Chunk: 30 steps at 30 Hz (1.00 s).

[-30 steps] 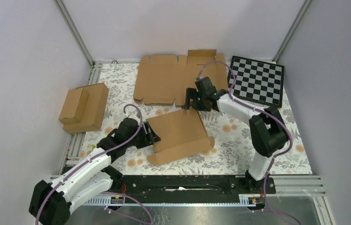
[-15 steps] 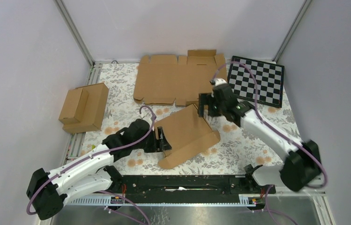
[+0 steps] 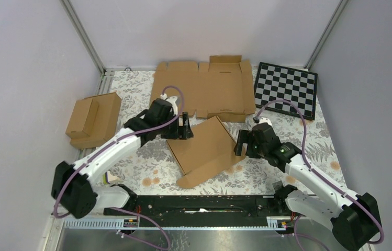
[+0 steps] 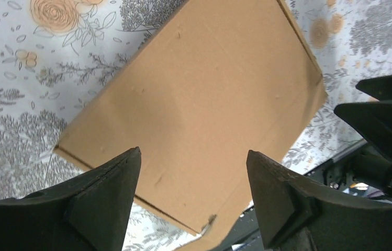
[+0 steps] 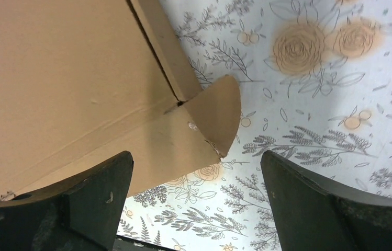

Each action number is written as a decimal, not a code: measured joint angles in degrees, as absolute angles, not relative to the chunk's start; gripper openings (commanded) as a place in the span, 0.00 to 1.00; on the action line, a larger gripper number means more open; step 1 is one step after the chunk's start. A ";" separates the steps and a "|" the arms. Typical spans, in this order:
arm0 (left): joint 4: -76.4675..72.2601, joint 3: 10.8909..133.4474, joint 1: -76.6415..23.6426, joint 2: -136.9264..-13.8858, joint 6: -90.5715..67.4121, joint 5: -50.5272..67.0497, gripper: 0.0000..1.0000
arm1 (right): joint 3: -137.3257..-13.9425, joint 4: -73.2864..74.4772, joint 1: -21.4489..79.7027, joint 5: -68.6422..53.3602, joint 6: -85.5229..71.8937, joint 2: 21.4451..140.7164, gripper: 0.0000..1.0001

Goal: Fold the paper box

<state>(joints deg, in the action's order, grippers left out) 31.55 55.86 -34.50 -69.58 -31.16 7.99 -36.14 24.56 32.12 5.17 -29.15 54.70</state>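
The paper box (image 3: 204,151) is a closed shallow brown mailer lying askew on the floral tablecloth in the middle of the table. Its lid fills the left wrist view (image 4: 193,99). A rounded flap sticks out at its right corner in the right wrist view (image 5: 217,112). My left gripper (image 3: 184,127) is open and empty, just above the box's far-left edge. My right gripper (image 3: 241,144) is open and empty beside the box's right corner, with the flap between its fingers' line of sight.
A wide flat cardboard blank (image 3: 201,86) lies at the back. A checkerboard (image 3: 287,89) lies at the back right. Two joined small brown boxes (image 3: 94,119) sit at the left edge. A black rail (image 3: 199,204) runs along the near edge.
The left gripper has moved from the box's near-left side up to its far-left edge. The right gripper has come from the box's far edge down to its right corner. The box has turned slightly.
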 measured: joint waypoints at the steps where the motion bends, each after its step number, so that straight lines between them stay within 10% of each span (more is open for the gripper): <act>1: 30.81 56.58 -34.39 -71.83 -29.98 8.36 0.79 | -35.42 24.47 32.10 5.39 -30.57 54.65 1.00; 11: 28.69 58.54 -33.54 -80.49 -25.06 9.21 0.81 | -30.70 21.32 31.27 5.26 -31.31 50.63 1.00; 30: 26.92 31.90 -27.73 -50.72 -43.59 10.11 0.71 | -46.39 6.37 26.89 -3.03 -26.30 79.00 0.80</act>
